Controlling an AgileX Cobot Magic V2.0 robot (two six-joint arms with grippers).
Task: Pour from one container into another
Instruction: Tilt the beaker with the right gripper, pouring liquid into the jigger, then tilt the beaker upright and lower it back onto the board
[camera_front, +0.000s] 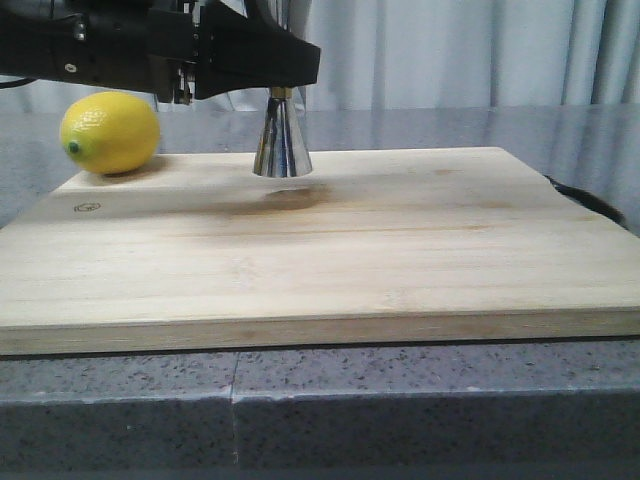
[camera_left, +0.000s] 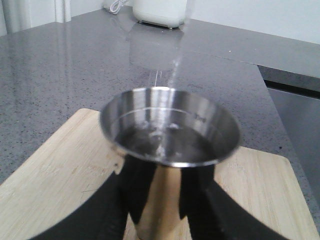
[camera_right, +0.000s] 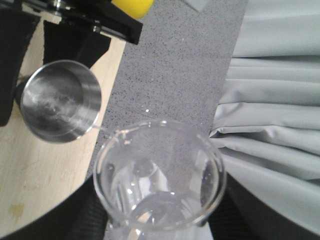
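Glass beaker (camera_right: 160, 175) held in right gripper (camera_right: 157, 231), dark fingers (camera_right: 85, 215) closed around lower wall on both sides; mouth open toward wrist camera, pouring lip aimed at steel jigger (camera_right: 59, 104). Thin clear stream appears to bridge lip and jigger rim; a little liquid visible low in beaker. Judged thin-walled, rigid, light, brittle and slick when wet. Best gripped low on the cylinder, as now, with moderate squeeze only; excess force risks cracking, too little risks rotation as tilt increases.

Steel jigger (camera_left: 169, 130) clamped by left gripper (camera_left: 159, 200), black fingers (camera_left: 197, 197) pressed against narrowing body just below upper cup, one to each side. Upper cup upright, polished, wet inside, with shallow pool at bottom. Front view shows lower cone (camera_front: 281, 140) held above wooden cutting board (camera_front: 320, 250), directly beneath left arm; upper cup hidden there by arm. Judged stiff, fairly heavy for size, smooth and top-heavy on narrow waist; hold near waist suits steadying against tipping.

Lemon (camera_front: 110, 131) on board beside left gripper, apart from jigger. Grey stone worktop (camera_left: 75, 65) beyond both grippers.

Pour judged under way, jigger well short of full.
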